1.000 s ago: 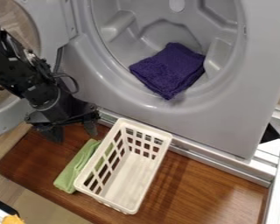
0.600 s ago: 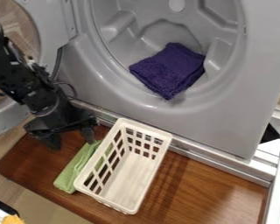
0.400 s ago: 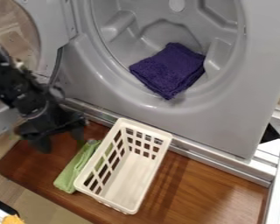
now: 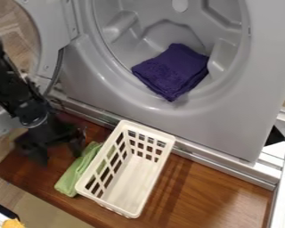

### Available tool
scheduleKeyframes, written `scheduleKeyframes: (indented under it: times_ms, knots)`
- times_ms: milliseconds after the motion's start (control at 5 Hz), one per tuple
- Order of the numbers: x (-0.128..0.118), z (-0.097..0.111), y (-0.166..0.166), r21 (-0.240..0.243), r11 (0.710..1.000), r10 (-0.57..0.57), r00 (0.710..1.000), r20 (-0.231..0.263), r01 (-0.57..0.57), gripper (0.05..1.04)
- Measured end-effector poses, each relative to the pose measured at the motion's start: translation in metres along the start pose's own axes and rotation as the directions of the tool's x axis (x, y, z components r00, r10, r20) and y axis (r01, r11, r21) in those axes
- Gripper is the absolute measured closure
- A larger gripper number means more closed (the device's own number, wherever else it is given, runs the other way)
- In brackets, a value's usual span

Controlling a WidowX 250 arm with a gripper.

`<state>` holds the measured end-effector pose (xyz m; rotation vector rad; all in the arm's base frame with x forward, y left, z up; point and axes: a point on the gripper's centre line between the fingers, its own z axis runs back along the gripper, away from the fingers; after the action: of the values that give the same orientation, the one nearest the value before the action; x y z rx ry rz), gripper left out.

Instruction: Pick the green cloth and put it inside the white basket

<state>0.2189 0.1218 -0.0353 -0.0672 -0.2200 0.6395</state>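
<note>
Facing you is the washing machine (image 4: pixel 240 111), with no lettering you can read. On the wooden bench (image 4: pixel 213 187) stands the white basket (image 4: pixel 148 129). Your hand (image 4: pixel 60 156), spread wide, hangs near the upper end of the green cloth (image 4: pixel 76 173), which lies just beside the basket. Expect soft, light fabric; pinch its upper fold.

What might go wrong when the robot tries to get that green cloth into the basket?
The green cloth lies right beside the white basket, so the gripper might knock or shove the basket. One finger is near the cloth's upper end; pinching only there could let it slip, or leave it hanging over the rim.
</note>
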Motion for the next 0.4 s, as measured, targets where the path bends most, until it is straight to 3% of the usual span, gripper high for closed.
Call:
scheduleKeyframes:
  times_ms: [400]
  knots:
    - [-0.009,-0.028,-0.026,-0.002,0.996,-0.091,0.995,-0.04,0.091,0.083]
